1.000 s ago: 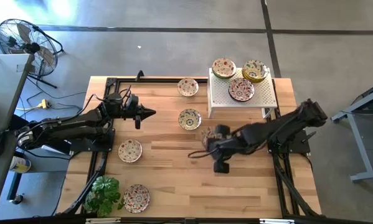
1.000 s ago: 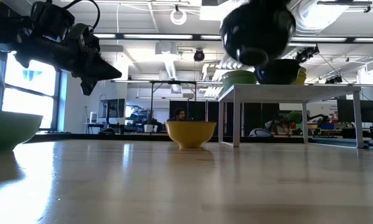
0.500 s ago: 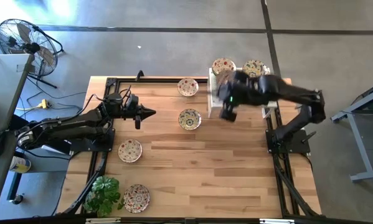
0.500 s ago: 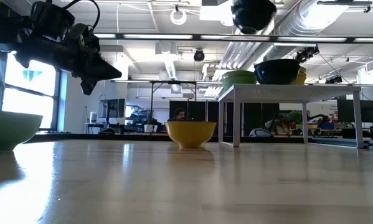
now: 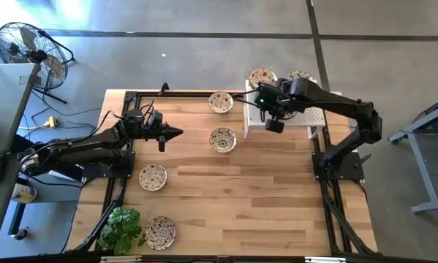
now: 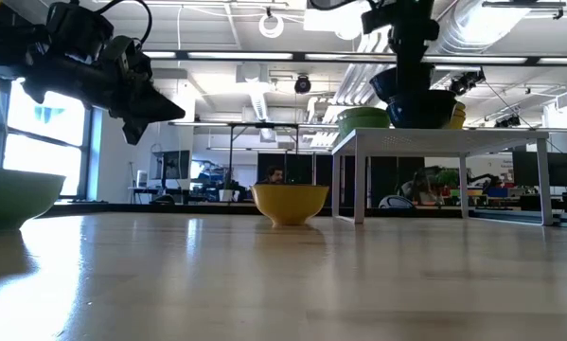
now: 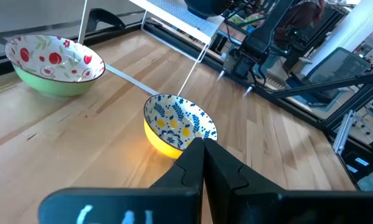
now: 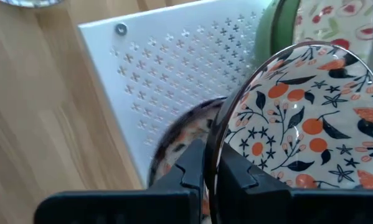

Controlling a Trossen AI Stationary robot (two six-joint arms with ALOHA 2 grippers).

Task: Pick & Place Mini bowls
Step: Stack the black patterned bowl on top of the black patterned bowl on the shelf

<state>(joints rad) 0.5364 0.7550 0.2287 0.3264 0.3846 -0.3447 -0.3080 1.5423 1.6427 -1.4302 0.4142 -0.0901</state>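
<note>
Swinging up from mid-table, the right gripper (image 8: 210, 163) now hangs over the white perforated rectangular stand (image 5: 310, 115), pinching the rim of an orange-and-navy floral ceramic mini bowl (image 8: 304, 118), nearly placed; the left gripper (image 5: 176, 133) waits closed.

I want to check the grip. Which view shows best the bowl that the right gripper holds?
The right wrist view: the bowl, with orange and dark blue flowers, sits rim-first between the right gripper fingers, above the white stand. The high view hides it under the arm. The low view shows only a dark shape. The left wrist view misses it.
</note>
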